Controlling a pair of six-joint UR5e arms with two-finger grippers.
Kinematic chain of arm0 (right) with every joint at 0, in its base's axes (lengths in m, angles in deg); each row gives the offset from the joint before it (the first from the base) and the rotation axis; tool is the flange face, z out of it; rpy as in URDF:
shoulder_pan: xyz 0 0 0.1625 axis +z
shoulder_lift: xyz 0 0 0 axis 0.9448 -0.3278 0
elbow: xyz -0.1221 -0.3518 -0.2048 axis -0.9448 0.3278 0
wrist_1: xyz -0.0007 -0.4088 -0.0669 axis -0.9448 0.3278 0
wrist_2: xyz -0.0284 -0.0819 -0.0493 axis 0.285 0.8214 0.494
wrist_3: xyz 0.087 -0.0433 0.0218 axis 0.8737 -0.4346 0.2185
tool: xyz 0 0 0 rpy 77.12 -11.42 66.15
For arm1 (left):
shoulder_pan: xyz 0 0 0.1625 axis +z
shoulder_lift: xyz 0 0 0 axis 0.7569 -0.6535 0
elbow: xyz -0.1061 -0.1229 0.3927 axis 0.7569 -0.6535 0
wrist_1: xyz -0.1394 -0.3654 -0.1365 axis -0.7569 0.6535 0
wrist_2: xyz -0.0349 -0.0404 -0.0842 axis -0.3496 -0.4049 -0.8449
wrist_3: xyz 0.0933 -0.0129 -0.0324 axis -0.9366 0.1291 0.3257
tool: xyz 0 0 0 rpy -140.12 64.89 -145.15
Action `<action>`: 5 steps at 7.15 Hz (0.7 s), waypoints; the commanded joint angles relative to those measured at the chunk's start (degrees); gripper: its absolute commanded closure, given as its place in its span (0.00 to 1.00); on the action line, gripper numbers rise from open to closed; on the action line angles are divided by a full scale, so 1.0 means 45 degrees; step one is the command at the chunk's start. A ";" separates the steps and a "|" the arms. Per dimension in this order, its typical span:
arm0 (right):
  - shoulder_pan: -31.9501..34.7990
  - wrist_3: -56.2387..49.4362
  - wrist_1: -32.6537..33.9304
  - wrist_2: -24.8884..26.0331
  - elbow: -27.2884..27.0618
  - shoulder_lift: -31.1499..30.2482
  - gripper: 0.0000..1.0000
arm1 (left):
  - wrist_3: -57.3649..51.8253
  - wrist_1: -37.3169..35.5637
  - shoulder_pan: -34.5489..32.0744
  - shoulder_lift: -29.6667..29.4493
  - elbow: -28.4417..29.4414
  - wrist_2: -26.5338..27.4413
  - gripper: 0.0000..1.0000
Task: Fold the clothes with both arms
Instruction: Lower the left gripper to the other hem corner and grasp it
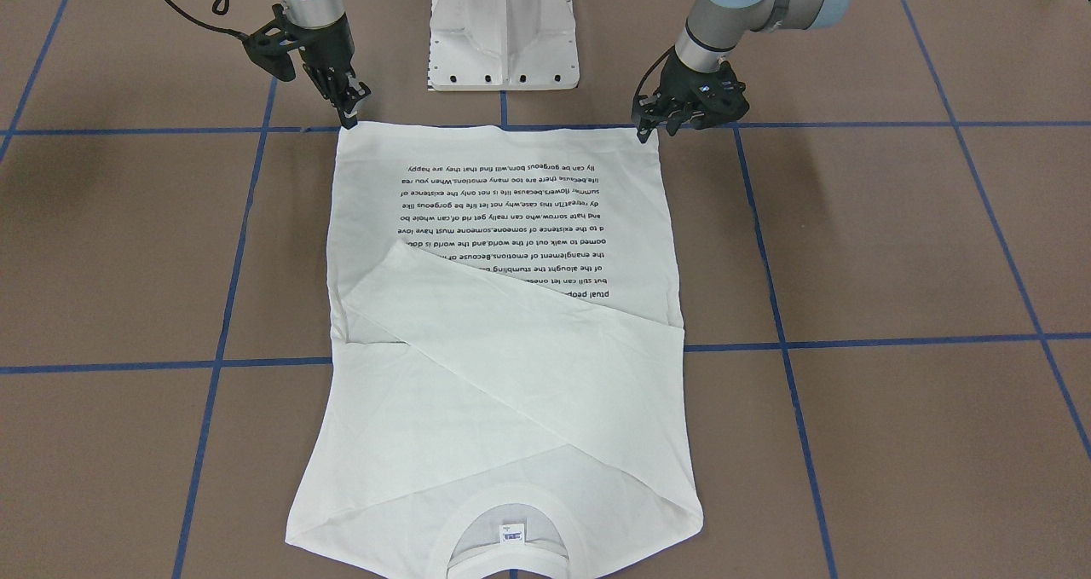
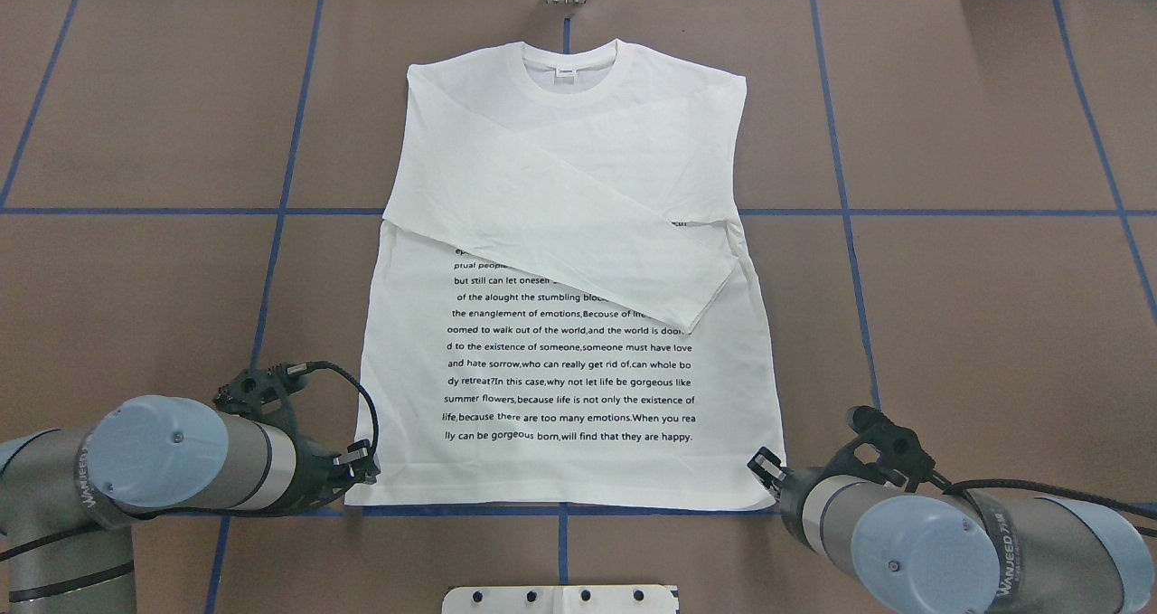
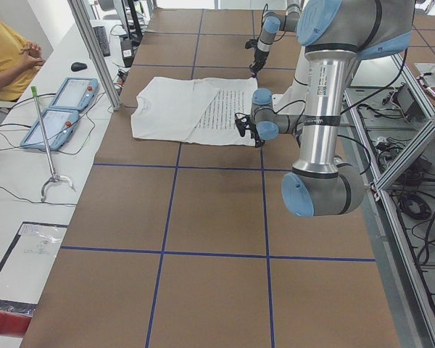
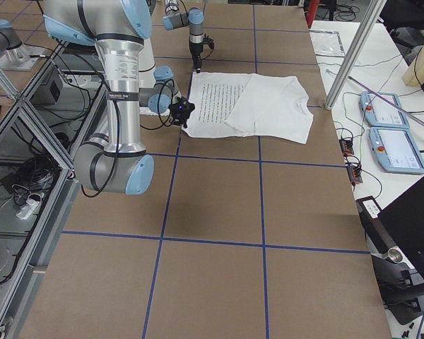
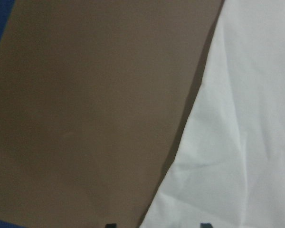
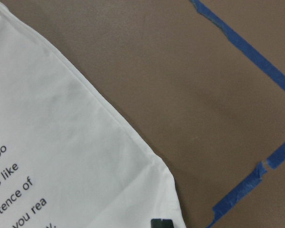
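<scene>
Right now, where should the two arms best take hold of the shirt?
At the two hem corners of the shirt, coming in low from the robot's side. The hem lies flat and straight there, and the left gripper and right gripper stand at those corners.

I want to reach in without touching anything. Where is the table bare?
Bare table lies along both long sides of the shirt, crossed only by blue tape lines. The hem end is crowded: the left gripper and right gripper sit at its corners, and the pedestal stands just behind.
</scene>
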 commanded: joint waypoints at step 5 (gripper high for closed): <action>0.0004 0.0000 0.0000 -0.0016 -0.0014 0.0019 1.00 | -0.0008 -0.0020 0.0367 0.0018 0.0098 -0.0062 1.00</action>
